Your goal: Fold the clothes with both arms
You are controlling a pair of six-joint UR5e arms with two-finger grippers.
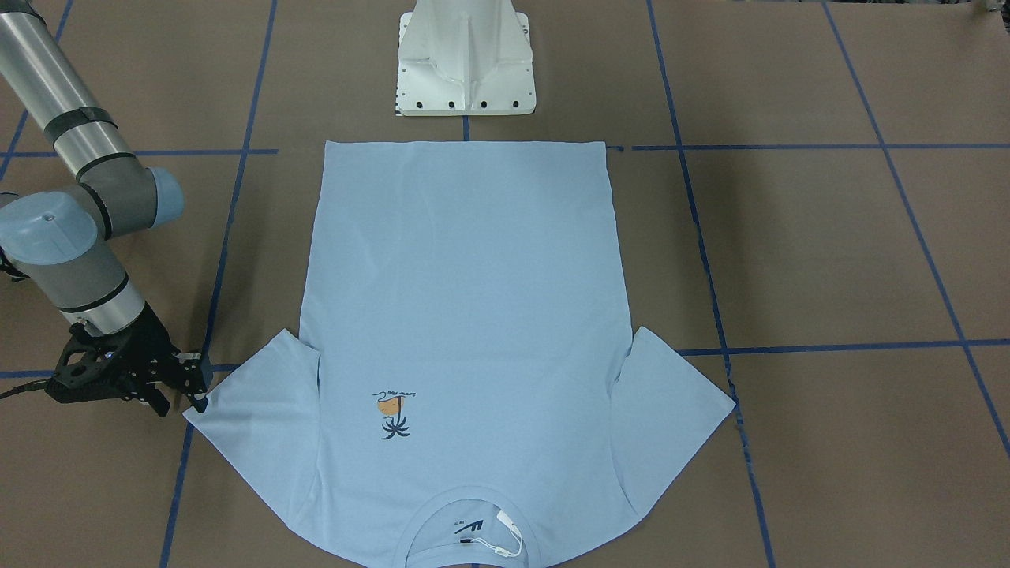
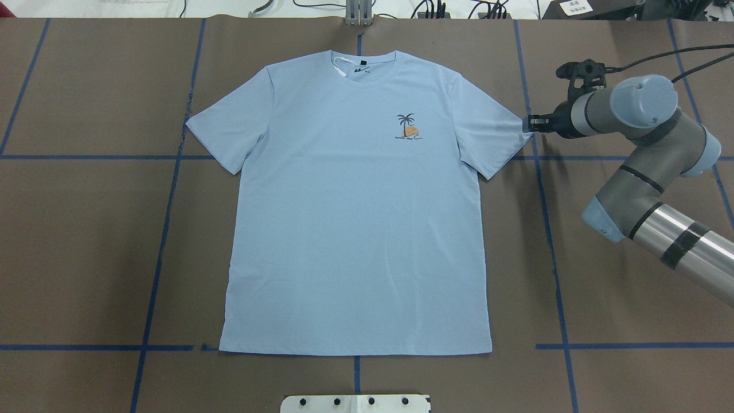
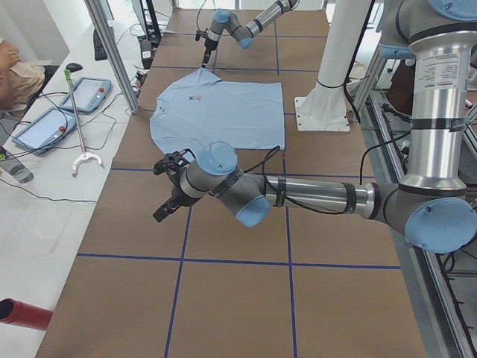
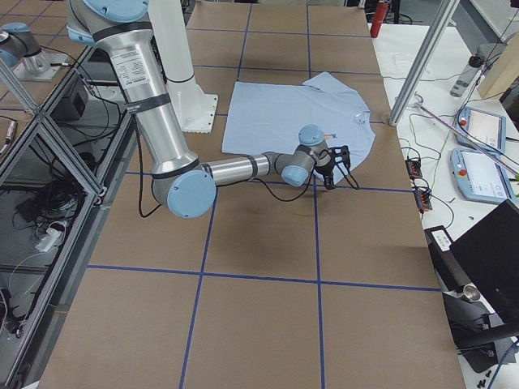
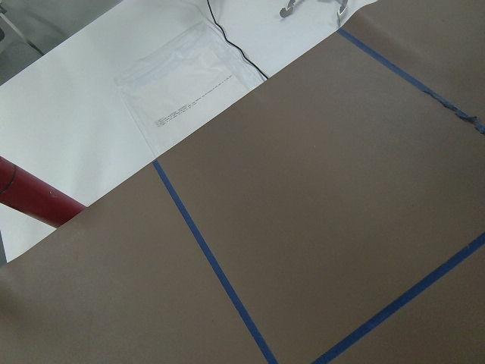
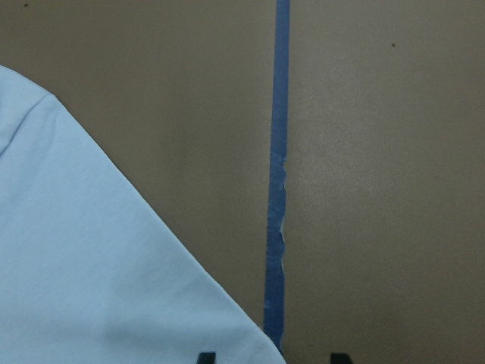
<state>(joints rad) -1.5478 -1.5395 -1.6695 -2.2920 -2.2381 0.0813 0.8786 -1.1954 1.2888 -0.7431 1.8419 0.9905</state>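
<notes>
The light blue T-shirt (image 2: 355,218) lies flat and spread, chest print up, collar at the far side of the overhead view. My right gripper (image 2: 526,124) is down at the tip of the sleeve on that side (image 1: 237,410). Its fingertips (image 6: 204,356) stand apart in the right wrist view, open, with the sleeve corner (image 6: 91,265) reaching between them. My left gripper (image 3: 159,216) hangs over bare table beyond the shirt's other sleeve. It shows only in the exterior left view, so I cannot tell whether it is open or shut.
The white pedestal base (image 1: 465,63) stands at the shirt's hem. Blue tape lines (image 2: 550,241) cross the brown table cover. A white side table carries tablets (image 3: 45,123), a grabber tool (image 3: 78,149) and a red cylinder (image 5: 30,201). A person sits at its far end (image 3: 11,71).
</notes>
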